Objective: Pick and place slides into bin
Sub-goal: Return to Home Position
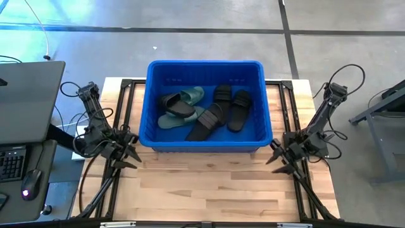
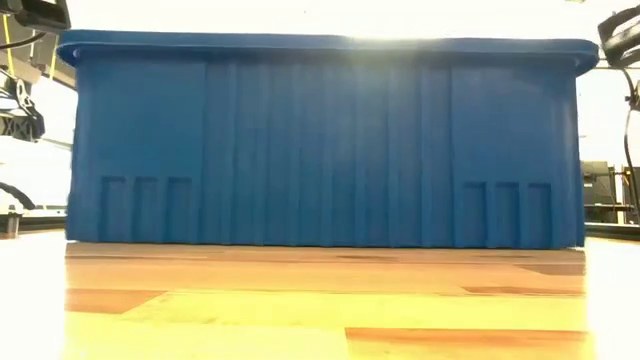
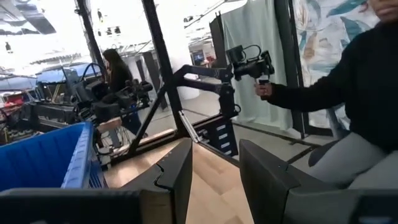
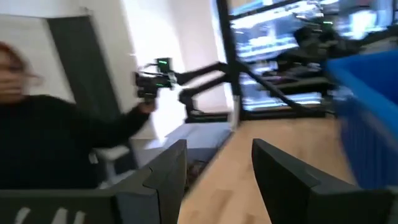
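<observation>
The blue bin (image 1: 205, 68) stands at the table's far middle, its base on the wood; its near wall fills the low view (image 2: 320, 150). Inside lie several slides: black ones (image 1: 231, 104) and sage green ones (image 1: 193, 95), piled on the bin's floor. My left gripper (image 1: 130, 155) is open and empty, raised at the bin's near left corner. My right gripper (image 1: 281, 159) is open and empty at the bin's near right corner. The bin's wall also shows in the left wrist view (image 3: 43, 155) and the right wrist view (image 4: 367, 118).
Bare wooden table (image 1: 209, 183) lies between the bin and the near edge. A laptop and keyboard (image 1: 25, 101) sit off the table's left. A person in a black sleeve (image 3: 323, 93) holds a camera rig beyond the table, also in the right wrist view (image 4: 62, 137).
</observation>
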